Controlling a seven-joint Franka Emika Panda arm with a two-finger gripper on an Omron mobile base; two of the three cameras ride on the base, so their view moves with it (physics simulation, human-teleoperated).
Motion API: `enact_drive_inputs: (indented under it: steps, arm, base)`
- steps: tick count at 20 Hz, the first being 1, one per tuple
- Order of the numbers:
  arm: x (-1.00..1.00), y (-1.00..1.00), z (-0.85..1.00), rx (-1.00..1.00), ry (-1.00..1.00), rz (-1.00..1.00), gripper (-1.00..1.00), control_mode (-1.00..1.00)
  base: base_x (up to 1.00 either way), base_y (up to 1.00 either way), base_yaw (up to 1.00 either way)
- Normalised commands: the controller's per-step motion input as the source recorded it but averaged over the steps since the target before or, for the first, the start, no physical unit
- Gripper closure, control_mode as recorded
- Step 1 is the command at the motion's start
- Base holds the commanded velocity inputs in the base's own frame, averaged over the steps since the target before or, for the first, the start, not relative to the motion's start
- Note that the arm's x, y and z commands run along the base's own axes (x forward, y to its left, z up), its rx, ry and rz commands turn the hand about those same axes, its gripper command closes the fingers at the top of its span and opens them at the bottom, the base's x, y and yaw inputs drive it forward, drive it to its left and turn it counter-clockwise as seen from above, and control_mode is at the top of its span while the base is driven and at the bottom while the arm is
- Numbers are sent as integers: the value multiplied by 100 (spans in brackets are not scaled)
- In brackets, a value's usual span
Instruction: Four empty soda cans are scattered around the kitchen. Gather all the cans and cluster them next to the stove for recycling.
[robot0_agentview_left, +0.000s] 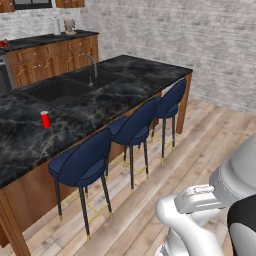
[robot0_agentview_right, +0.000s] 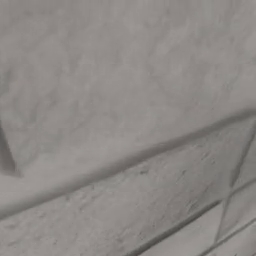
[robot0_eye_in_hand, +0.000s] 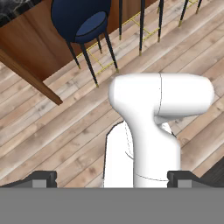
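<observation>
No readable text, label, brand or number anywhere. Red soda can (robot0_agentview_left: 45, 119) on tabletop (robot0_agentview_left: 100, 100): markings too small to read.

Right base view: blurred grey wall (robot0_agentview_right: 125, 75) close up, no detail readable. Left base view: stove (robot0_agentview_left: 4, 77) cut by the left edge, only a sliver showing; small items (robot0_agentview_left: 62, 26) at the back counter's far edge too small to identify; red soda can's (robot0_agentview_left: 45, 119) markings unreadable.
</observation>
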Motion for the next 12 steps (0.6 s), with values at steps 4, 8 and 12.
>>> enact_drive_inputs:
  steps: [4,8,12]
  arm:
    - [0,0,0,0,0,0,-100,100]
    - [0,0,0,0,0,0,-100,100]
    - [0,0,0,0,0,0,-100,100]
  base:
    - [25,21,29]
    - [35,31,23]
    - [47,15,29]
